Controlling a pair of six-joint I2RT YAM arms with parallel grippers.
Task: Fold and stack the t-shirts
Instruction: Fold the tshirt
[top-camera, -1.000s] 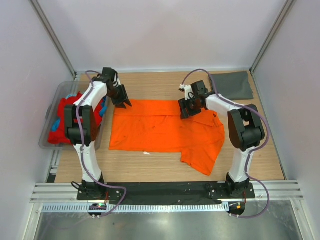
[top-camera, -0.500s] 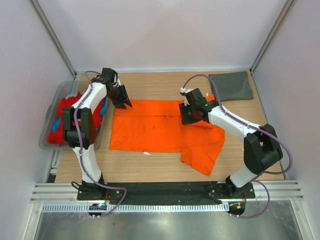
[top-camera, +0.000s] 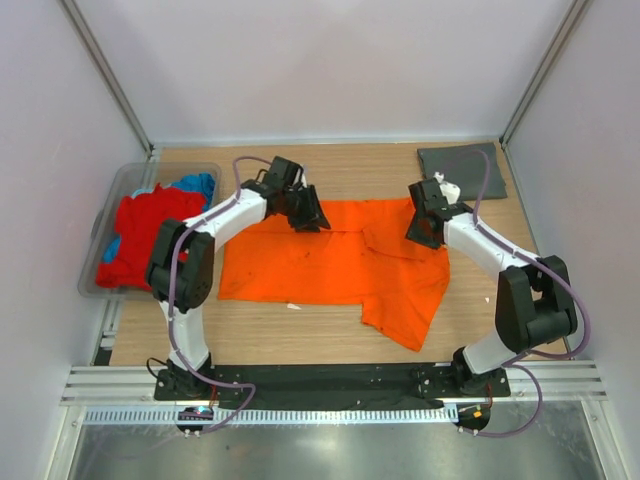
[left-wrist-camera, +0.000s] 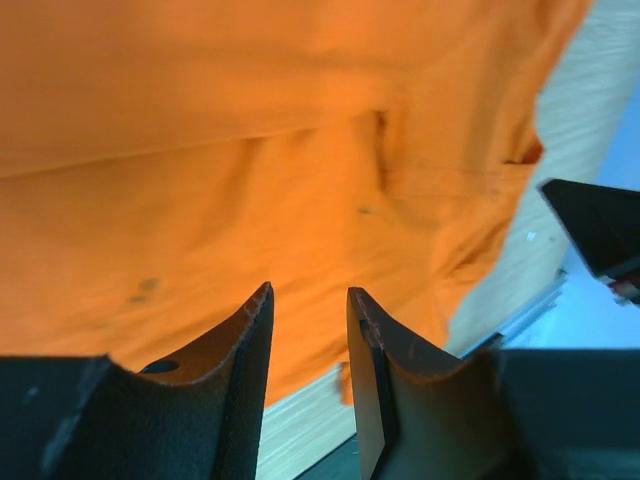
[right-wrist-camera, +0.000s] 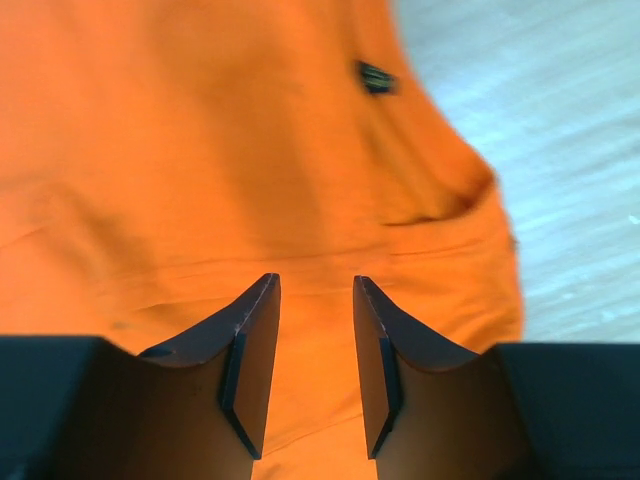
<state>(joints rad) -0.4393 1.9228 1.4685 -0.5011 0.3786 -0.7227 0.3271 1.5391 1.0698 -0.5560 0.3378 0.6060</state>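
A bright orange t-shirt (top-camera: 330, 265) lies spread on the wooden table, its right part rumpled and hanging toward the front. My left gripper (top-camera: 306, 213) hovers over the shirt's back edge near the middle, open, with only orange cloth (left-wrist-camera: 250, 180) under its empty jaws (left-wrist-camera: 310, 300). My right gripper (top-camera: 424, 226) stands over the shirt's back right corner, also open and empty (right-wrist-camera: 317, 285), the orange shirt (right-wrist-camera: 200, 150) filling its view. A folded dark grey t-shirt (top-camera: 460, 163) rests at the back right. Red (top-camera: 140, 235) and blue (top-camera: 197, 184) t-shirts sit in the tub.
A clear plastic tub (top-camera: 128, 172) stands at the table's left edge. White walls and metal posts close in the back and sides. A black rail with both arm bases runs along the near edge (top-camera: 330, 380).
My left gripper has swung right from beside the tub to the shirt's back edge. My right gripper has moved right toward the shirt's back right corner, its jaws a little narrower.
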